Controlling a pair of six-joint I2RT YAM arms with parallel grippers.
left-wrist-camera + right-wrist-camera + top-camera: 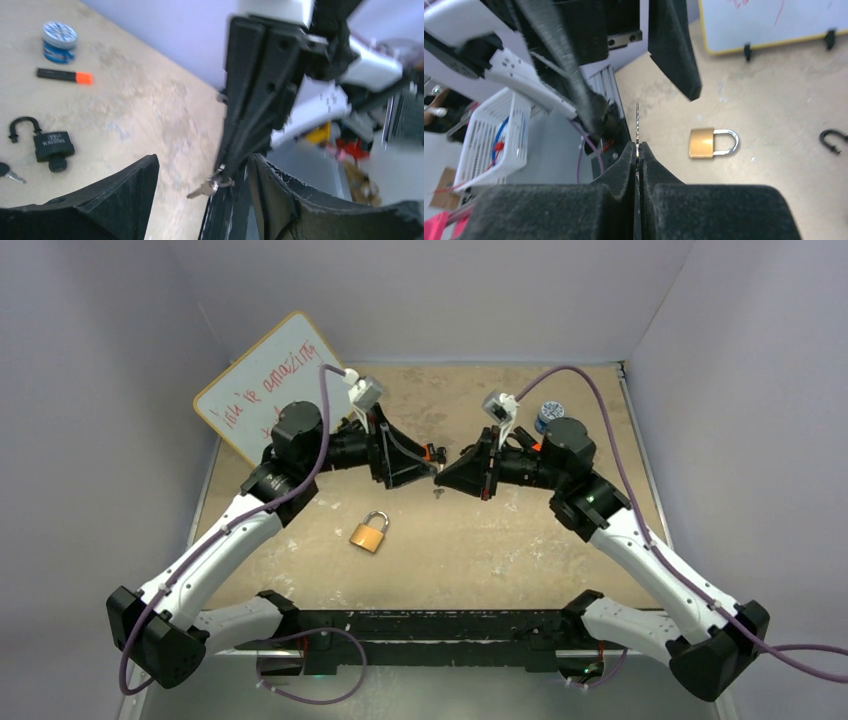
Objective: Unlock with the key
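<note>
Brass-yellow and shiny, the padlock [369, 533] lies flat on the sandy counter [520, 560] with its silver loop pushed shut. It sits on its own, a little nearer to the arm bases than the two sets of fingers and a bit to their left.

The small silver key [637, 120] is up in the air, not in the lock. The right fingers [638, 150] are squeezed tight together on it. Its thin blade sticks straight out past their tips. A little metal ring [218, 180] sits at the key's head (you see it best from the left wrist camera).

The left fingers [430, 464] are spread wide and hold nothing. They point at the right fingers, tip to tip, above the middle of the counter. The key's blade pokes into the gap between them, with one finger on each side of it and space around it.

A whiteboard [262, 390] with a yellow edge and red writing leans at the far left. A small tub [59, 41] with a blue lid stands on the far right part of the counter. A black pen [65, 76] with an orange cap lies near it. A black padlock [52, 145] lies flat with its loop open, and a second key [6, 172] lies just beside it, half cut off by the picture's edge. Past the near edge of the counter there is a white basket [494, 135] with wires in it
</note>
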